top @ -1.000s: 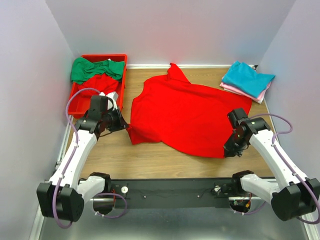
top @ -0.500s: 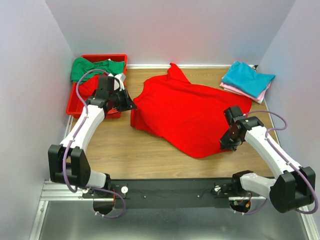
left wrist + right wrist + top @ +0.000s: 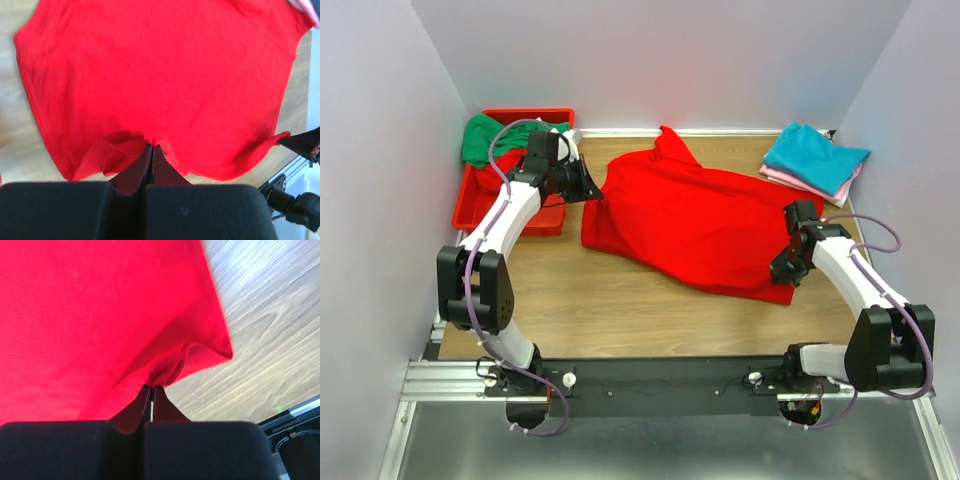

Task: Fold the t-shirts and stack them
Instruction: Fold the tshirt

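A bright red t-shirt (image 3: 695,215) lies spread across the middle of the wooden table. My left gripper (image 3: 592,192) is shut on its left edge, next to the red bin; in the left wrist view the jaws pinch a fold of red cloth (image 3: 150,140). My right gripper (image 3: 782,272) is shut on the shirt's right lower corner; the right wrist view shows the cloth (image 3: 165,367) bunched at the closed tips. A green t-shirt (image 3: 485,135) and more red cloth lie in the bin. A teal t-shirt (image 3: 815,155) lies folded on a pink one (image 3: 798,183) at the back right.
The red plastic bin (image 3: 472,205) stands at the back left, close under my left arm. Grey walls close the table on the left, back and right. Bare wood (image 3: 620,310) runs along the front of the table, ahead of the black base rail (image 3: 660,385).
My left gripper has moved back and right along the bin with the shirt's left edge. My right gripper has carried its corner towards the back. The shirt spans about the same width between them.
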{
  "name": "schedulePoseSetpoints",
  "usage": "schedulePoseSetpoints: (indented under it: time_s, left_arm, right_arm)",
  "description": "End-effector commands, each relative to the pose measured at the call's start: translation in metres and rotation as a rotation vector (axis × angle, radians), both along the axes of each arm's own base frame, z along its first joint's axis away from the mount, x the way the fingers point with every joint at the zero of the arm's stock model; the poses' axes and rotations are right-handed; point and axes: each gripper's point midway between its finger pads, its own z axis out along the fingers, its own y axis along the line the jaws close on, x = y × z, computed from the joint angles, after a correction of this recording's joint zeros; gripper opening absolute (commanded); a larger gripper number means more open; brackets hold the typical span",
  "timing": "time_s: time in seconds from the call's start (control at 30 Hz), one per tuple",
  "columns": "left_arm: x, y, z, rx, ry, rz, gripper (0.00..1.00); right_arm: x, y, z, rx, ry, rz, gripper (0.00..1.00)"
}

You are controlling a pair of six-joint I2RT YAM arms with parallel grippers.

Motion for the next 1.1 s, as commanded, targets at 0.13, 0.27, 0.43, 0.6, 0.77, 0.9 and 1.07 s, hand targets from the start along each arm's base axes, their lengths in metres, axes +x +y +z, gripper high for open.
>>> schedulePoseSetpoints:
  time_s: [0.13, 0.27, 0.43, 0.6, 0.77, 0.9, 1.07]
  left_arm:
    - [0.035, -0.013, 0.026, -0.05, -0.076, -0.065, 0.0]
    - [0.05, -0.016, 0.027, -0.053, -0.08, -0.076, 0.0]
    - [0.068, -0.022, 0.031, -0.07, -0.093, -0.097, 0.0]
    - [0.083, -0.026, 0.032, -0.078, -0.096, -0.109, 0.0]
    - [0.095, -0.03, 0.029, -0.087, -0.088, -0.119, 0.0]
    - [0.103, -0.032, 0.029, -0.09, -0.093, -0.125, 0.0]
    - [0.108, -0.038, 0.018, -0.099, -0.072, -0.148, 0.0]
  right_arm:
    - [0.025, -0.024, 0.014, -0.036, -0.071, -0.007, 0.01]
    - [0.03, -0.031, 0.014, -0.03, -0.067, -0.031, 0.01]
    - [0.036, -0.034, 0.013, -0.024, -0.06, -0.035, 0.01]
    - [0.039, -0.038, 0.013, -0.022, -0.057, -0.047, 0.01]
    - [0.042, -0.042, 0.014, -0.017, -0.056, -0.057, 0.01]
    - [0.042, -0.043, 0.01, -0.009, -0.044, -0.054, 0.01]
    - [0.041, -0.043, 0.006, -0.01, -0.029, -0.054, 0.01]
